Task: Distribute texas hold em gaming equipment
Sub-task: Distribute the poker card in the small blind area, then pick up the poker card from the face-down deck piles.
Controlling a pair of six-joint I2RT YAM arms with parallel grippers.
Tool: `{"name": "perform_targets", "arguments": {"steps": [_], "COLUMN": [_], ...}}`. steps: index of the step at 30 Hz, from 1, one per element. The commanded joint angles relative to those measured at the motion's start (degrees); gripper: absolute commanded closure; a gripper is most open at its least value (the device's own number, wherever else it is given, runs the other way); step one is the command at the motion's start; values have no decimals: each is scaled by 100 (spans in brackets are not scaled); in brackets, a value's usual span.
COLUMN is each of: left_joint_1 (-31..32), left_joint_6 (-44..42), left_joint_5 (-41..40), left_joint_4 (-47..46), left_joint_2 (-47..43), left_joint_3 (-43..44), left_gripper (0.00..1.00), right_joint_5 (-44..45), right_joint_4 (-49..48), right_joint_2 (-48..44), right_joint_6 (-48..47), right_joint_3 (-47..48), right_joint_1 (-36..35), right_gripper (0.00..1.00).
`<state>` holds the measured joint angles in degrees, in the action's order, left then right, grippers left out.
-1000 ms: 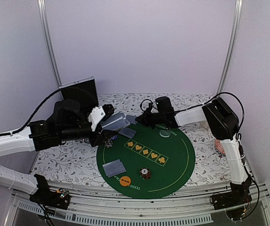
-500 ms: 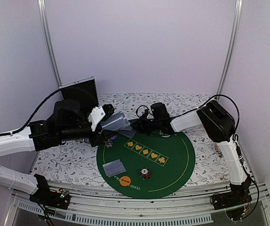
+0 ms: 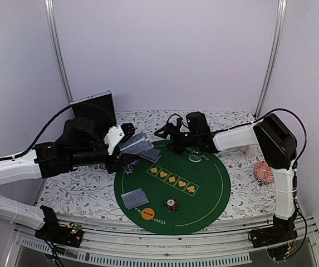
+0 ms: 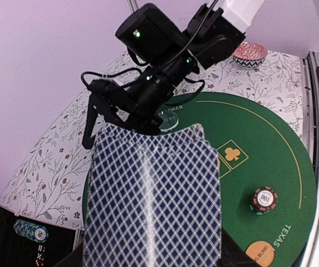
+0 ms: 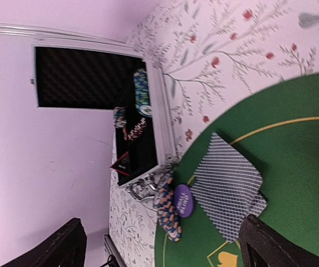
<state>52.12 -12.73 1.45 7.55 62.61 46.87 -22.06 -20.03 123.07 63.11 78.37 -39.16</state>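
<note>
The left claw (image 3: 129, 147) pinches a deck of cards (image 4: 153, 200), backs up, above the far left edge of the round green mat (image 3: 212, 186), seemingly as a supply to deal from. The right claw (image 5: 162, 228) hangs spread and empty over two cards (image 5: 226, 192) lying flat and overlapped on the felt. The cards look thin and slick, diamond-checked blue. The chip stack (image 3: 172, 205) is a ridged cylinder beside the flat orange disc (image 3: 147, 213) at the mat's near edge.
</note>
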Motion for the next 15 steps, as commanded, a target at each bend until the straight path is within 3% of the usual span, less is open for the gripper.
{"name": "perform_targets", "arguments": {"steps": [1, 5, 8, 13, 15], "left_joint_1": [44, 51, 44, 44, 45], "left_joint_6": [-65, -64, -65, -67, -68], "left_joint_5": [11, 67, 92, 116, 114], "left_joint_4": [-178, -183, -182, -184, -183], "left_joint_2": [-71, -73, -50, -12, -11], "left_joint_3": [-20, -25, -20, -20, -20], "left_gripper": [49, 49, 49, 49, 49], "right_joint_5": [231, -123, -975, -2235, -2245], "right_joint_4": [841, 1538, 1950, 2005, 2115], "right_joint_2": [-1088, -1869, -2337, -2528, -2407], "right_joint_6": [-1884, -3628, -4647, -5050, -4975], "right_joint_3": [148, 68, 12, 104, 291], "right_joint_1": [-92, -111, -201, -510, -687], "right_gripper": [1, 1, 1, 1, 1]}}
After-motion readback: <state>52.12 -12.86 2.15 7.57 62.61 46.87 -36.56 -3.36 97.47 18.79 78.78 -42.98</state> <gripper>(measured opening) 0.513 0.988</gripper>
